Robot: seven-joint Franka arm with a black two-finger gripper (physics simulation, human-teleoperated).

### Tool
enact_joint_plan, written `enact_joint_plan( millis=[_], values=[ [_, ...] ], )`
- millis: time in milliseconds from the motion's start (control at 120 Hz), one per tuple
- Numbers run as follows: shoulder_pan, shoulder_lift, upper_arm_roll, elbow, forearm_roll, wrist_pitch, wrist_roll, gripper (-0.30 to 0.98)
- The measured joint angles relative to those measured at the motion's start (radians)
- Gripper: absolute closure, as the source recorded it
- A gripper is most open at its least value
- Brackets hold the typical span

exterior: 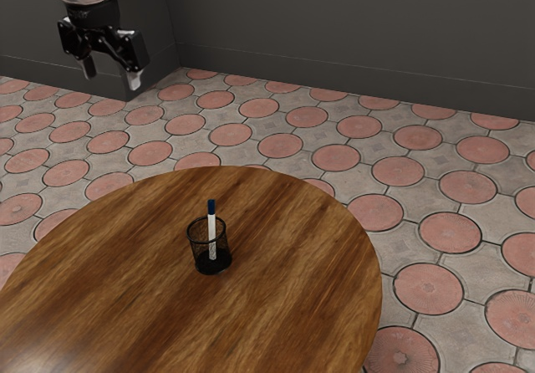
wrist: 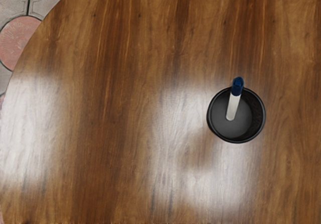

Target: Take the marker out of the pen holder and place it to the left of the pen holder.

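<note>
1. plainly, the marker (exterior: 211,235) stands inside the pen holder (exterior: 199,251), its foot near the base and its dark blue cap clear of the rim; that wall probably keeps it propped, and the raised cap end looks the natural part to grasp.
2. the tool (exterior: 112,74) is released, fingers spread with nothing between them, at about eleven o'clock from the holder on the exterior view's face, well above the worktop (exterior: 292,260). that spread would suit straddling the slim barrel.
3. the step in hand seems to be the approach: get over the cap, lower, grip, then lift straight up so the light-looking cup isn't dragged or tipped.
4. the marker's barrel is white, smooth and slender; the holder is a round black cup with mesh sides; the worktop is round, glossy brown wood with streaky grain, above a floor (exterior: 336,157) of pinkish discs set in grey.
</note>
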Motion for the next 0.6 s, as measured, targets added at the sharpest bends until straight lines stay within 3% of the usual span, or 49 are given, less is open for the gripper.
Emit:
enact_joint_plan(
  millis=[225,417,600],
  values=[
    [-0.006,0.021,-0.003,-0.056,-0.020,0.018,-0.029,0.00],
    [-0.085,0.215,0.000,-0.153,-0.030,0.201,-0.048,0.00],
    [-0.061,0.298,0.000,-0.220,-0.039,0.401,-0.072,0.00]
  ],
)
